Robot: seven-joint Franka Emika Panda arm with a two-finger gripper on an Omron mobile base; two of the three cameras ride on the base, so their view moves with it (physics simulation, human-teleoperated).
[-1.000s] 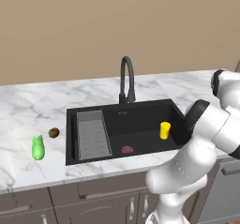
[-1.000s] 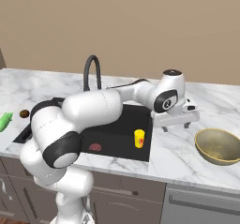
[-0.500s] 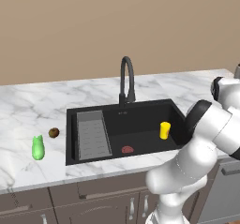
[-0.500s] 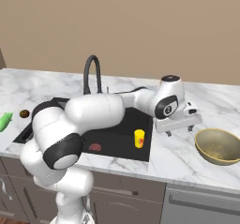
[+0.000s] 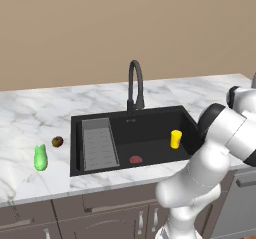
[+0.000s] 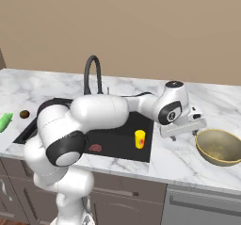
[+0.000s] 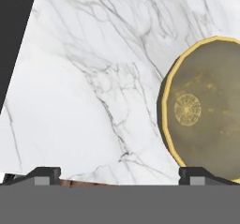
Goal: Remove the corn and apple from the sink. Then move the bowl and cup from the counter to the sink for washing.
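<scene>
The tan-yellow bowl (image 6: 219, 146) stands on the white marble counter (image 6: 179, 158) to the right of the black sink (image 6: 120, 146). My gripper (image 6: 184, 131) hovers open just left of the bowl, with nothing between its fingers. In the hand view the bowl (image 7: 206, 108) lies at the right, beyond the right fingertip, and my gripper (image 7: 121, 176) is over bare counter (image 7: 93, 101). The yellow cup (image 5: 175, 138) stands upright inside the sink (image 5: 150, 128) at its right end. The green corn (image 5: 40, 158) and the small brownish apple (image 5: 57, 141) lie on the counter (image 5: 30, 118) left of the sink.
A black arched faucet (image 5: 134, 85) rises behind the basin. A ribbed grey drain rack (image 5: 99, 143) fills the sink's left part, and a flat reddish item (image 5: 135, 159) lies on its floor. My arm reaches across the sink's right half. A wall runs behind the counter.
My open gripper has drifted a little to the right and lower, closer to the bowl. The cup, corn and apple have not moved.
</scene>
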